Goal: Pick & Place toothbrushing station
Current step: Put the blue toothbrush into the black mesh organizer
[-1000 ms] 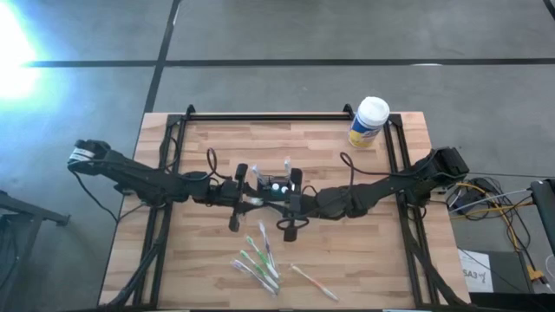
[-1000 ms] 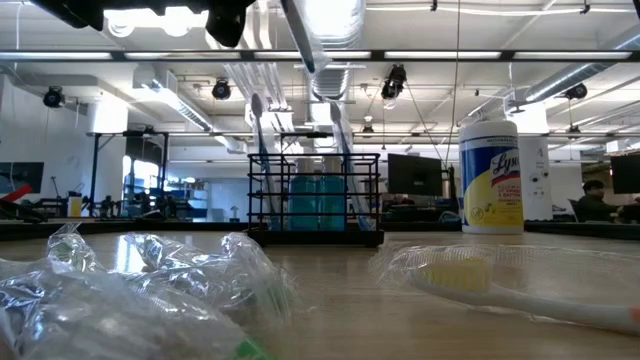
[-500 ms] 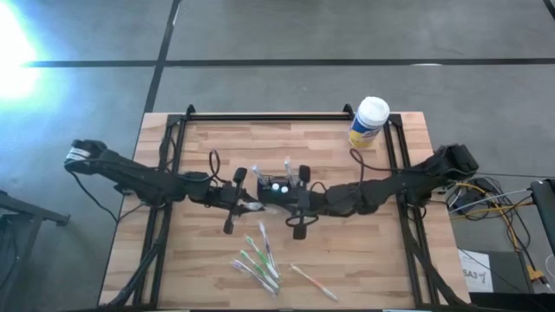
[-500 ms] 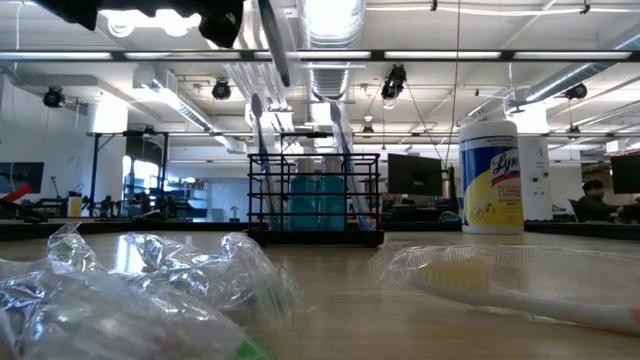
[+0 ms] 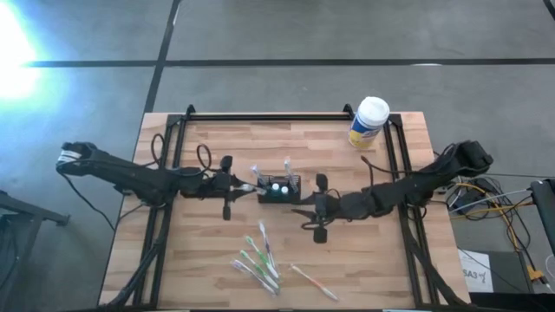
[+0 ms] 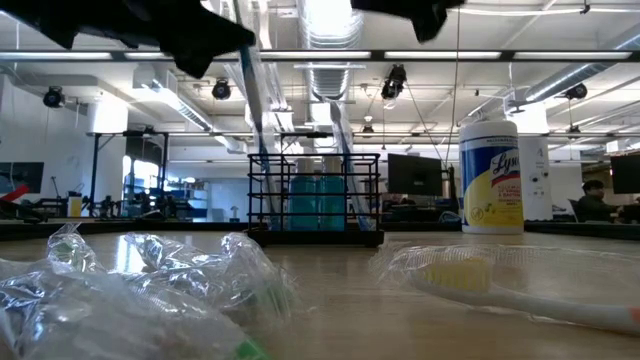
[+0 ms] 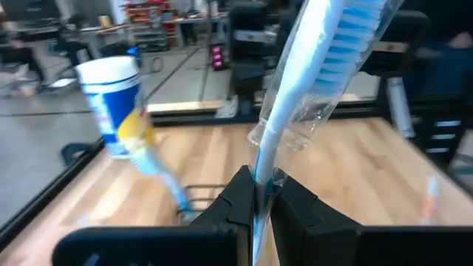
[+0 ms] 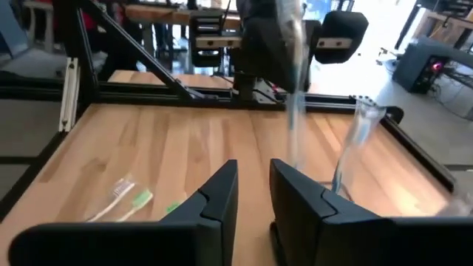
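Observation:
The toothbrushing station (image 5: 279, 188), a black mesh box with blue items inside, stands mid-table; it also shows in the low view (image 6: 315, 205). Two wrapped toothbrushes (image 5: 286, 165) stick up out of it. My left gripper (image 5: 244, 185) is just left of the station, level, shut on a toothbrush in a clear wrapper (image 7: 295, 111), whose blue bristles point away from the fingers. My right gripper (image 5: 304, 201) stands open to the right of the station with nothing between its fingers (image 8: 253, 188). My left gripper pinches the wrapped toothbrush's handle (image 7: 260, 174) between its two fingers, which lie across it and come level from the table's left. The brush is lifted clear of the table. It stands steeply, with its head end (image 7: 355, 37) above and beyond the fingers.
A yellow canister with a white lid (image 5: 368, 121) stands at the far right corner. Several wrapped toothbrushes (image 5: 258, 258) lie near the front edge, and one more (image 5: 312, 282) lies to their right. Crumpled clear wrapping (image 6: 130, 290) lies close to the low camera.
My right gripper has drawn back from the station toward the table's right edge. My left gripper has gone a little toward the left edge with the toothbrush. In the low view the toothbrush now stands lower and more upright than before.

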Tool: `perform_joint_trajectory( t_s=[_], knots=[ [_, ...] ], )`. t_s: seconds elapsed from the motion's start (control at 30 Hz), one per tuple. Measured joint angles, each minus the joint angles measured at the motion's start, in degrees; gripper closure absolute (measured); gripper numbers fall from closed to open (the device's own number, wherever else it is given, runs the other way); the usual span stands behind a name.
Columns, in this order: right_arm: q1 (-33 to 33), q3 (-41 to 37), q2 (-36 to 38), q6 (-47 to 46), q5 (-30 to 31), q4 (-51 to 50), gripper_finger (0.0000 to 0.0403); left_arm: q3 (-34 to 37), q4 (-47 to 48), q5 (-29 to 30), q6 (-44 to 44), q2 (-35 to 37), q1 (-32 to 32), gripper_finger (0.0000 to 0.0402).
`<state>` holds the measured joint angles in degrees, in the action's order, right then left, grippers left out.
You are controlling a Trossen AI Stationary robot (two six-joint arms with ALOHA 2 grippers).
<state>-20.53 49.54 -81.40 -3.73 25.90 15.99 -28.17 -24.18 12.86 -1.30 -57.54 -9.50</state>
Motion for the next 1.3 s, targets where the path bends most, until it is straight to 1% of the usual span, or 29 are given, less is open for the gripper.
perform_joint_trajectory(
  t_s=[0.07,0.2,0.3,0.4,0.63,0.73,0.93,1.13,1.2,1.3],
  knots=[
    [0.1,-4.5,-0.4,-0.7,-1.2,6.7,0.0338,1.2,-0.8,1.3,0.2,-0.9,0.8,0.0378],
    [-0.3,-11.8,-2.4,-2.5,-4.2,18.5,0.0350,2.8,-4.2,1.6,0.7,-2.9,1.8,0.0378],
    [-1.3,-15.3,-4.1,-2.8,-5.5,26.5,0.0359,3.2,-5.1,1.6,0.9,-4.3,3.1,0.0378],
    [-2.7,-17.3,-5.4,-2.3,-5.4,30.3,0.0366,3.2,-5.3,1.6,1.3,-6.5,4.6,0.0378],
    [-6.3,-18.0,-6.5,-2.4,-5.4,31.2,0.0375,3.3,-10.7,1.2,2.9,-13.9,6.1,0.0378],
    [-7.4,-17.6,-6.6,-0.8,-5.4,30.9,0.0375,3.3,-13.7,1.2,4.1,-17.1,6.1,0.0378],
    [-7.7,-17.1,-6.3,-0.2,-5.1,31.0,0.0375,3.3,-18.4,2.9,7.5,-22.3,5.9,0.0378],
    [-7.7,-17.1,-6.5,-0.2,-4.9,31.0,0.0374,3.3,-18.7,4.5,8.2,-25.0,6.0,0.0376],
    [-7.7,-17.1,-6.5,-0.2,-4.9,31.0,0.0374,3.3,-18.7,4.5,8.9,-25.1,6.0,0.0358],
    [-7.7,-17.1,-6.5,-0.2,-4.9,31.0,0.0374,3.3,-18.3,4.0,8.4,-24.8,6.0,0.0309]
  ],
)
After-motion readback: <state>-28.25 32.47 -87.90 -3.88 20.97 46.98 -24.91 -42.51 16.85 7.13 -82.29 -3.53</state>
